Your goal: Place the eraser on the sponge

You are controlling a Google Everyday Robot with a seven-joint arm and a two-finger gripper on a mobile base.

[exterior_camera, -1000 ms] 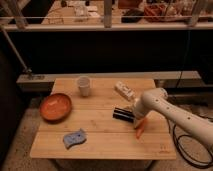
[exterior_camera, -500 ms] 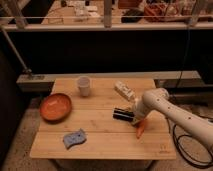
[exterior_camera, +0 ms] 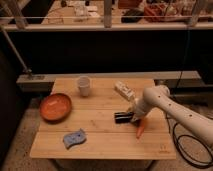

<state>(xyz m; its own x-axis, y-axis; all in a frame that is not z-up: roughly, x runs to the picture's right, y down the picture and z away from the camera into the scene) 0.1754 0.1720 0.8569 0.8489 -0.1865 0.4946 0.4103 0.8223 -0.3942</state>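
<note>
**Fig.** Single cam view of a wooden table (exterior_camera: 100, 147), w/ one arm reaching in from the right.

**Eraser** (exterior_camera: 121, 117): black block lying flat on the tabletop, right of centre, long axis approx. left–right.

**Gripper** (exterior_camera: 132, 115): down at table level at the eraser's right end, touching it or all but touching. I cannot tell from this view whether it is open around the block or closed on it, since the wrist hides the contact.

**Sponge** (exterior_camera: 74, 138): light blue w/ wavy edges, flat near the table's front-left. It is well apart from the eraser and has nothing on top.

**Other items:**
- Carrot (exterior_camera: 140, 130) lies just in front of the gripper, near the eraser.
- White bottle (exterior_camera: 124, 91) lies on its side just behind the gripper.
- White cup (exterior_camera: 84, 85) stands upright toward the back.
- Orange bowl (exterior_camera: 55, 106) sits at the left, behind the sponge.

**Step in hand (my reading):** the pick, i.e. securing the eraser at its right end. The eraser is not on the sponge, so placement is outstanding.

**Next move calls for:**
- a confirmed hold across the block's narrow width
- a lift that clears the carrot
- a carry leftward and toward the front edge, passing in front of the bowl
- a low release w/ the eraser's length aligned to the sponge's

The sponge is small and prob. soft, so an off-centre set-down could tip the block off.
</note>
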